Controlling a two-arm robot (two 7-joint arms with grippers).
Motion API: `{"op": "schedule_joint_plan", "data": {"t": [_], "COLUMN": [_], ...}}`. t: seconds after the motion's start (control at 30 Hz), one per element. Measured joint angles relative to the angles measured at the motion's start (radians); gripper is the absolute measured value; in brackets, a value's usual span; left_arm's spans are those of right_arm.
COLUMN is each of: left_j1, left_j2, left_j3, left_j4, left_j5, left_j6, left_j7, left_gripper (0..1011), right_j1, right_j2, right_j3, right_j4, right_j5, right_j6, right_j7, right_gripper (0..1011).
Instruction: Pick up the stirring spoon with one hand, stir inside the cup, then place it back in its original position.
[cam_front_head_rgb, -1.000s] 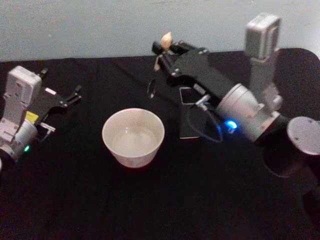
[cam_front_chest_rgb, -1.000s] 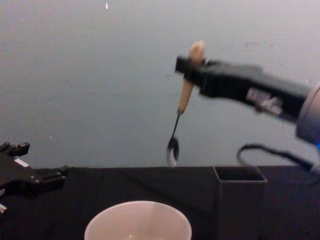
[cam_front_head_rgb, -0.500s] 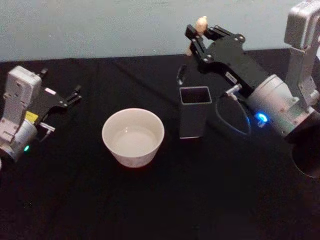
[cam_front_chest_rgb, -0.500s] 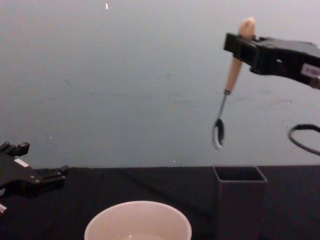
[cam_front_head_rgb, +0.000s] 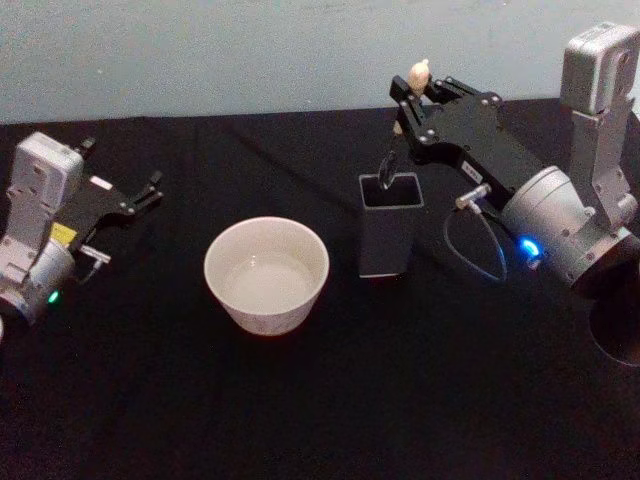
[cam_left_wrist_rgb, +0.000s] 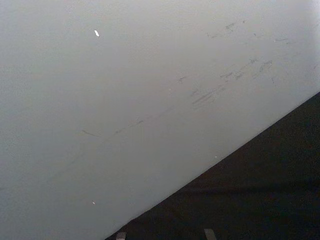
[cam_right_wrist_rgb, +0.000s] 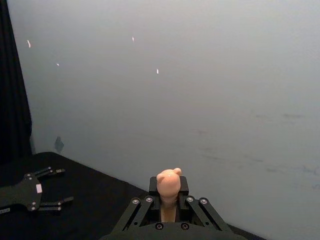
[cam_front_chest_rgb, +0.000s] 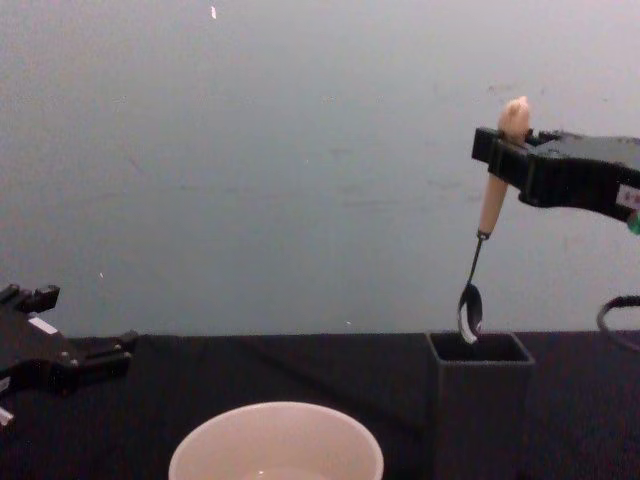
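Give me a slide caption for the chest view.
Right gripper lowers the stirring spoon into the dark holder, beside the cup.

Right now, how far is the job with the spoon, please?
Nearly finished, it seems. The right gripper holds the stirring spoon by its handle, bowl hanging at the mouth of the dark holder, beside the cup. Left: lower it in and release. The left gripper sits idle at the table's left.

Cup left of holder box; stirring spoon hanging above the box mouth, bowl at its rim.
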Motion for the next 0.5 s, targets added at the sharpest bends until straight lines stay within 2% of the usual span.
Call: {"op": "schedule_joint_plan", "data": {"t": [0.5], "left_j1": [0.0], "left_j2": [0.0], "left_j3": [0.0], "left_j4": [0.0], "left_j5": [0.0], "left_j6": [0.0], "left_j7": [0.0], "left_gripper": [1001], "right_j1": [-0.001], "right_j2": [-0.014], "right_j3": [-0.008], "right_j4": [0.042], "right_j5": [-0.019], "right_j6": [0.035], "right_j7": [0.004], "right_gripper": [200]}}
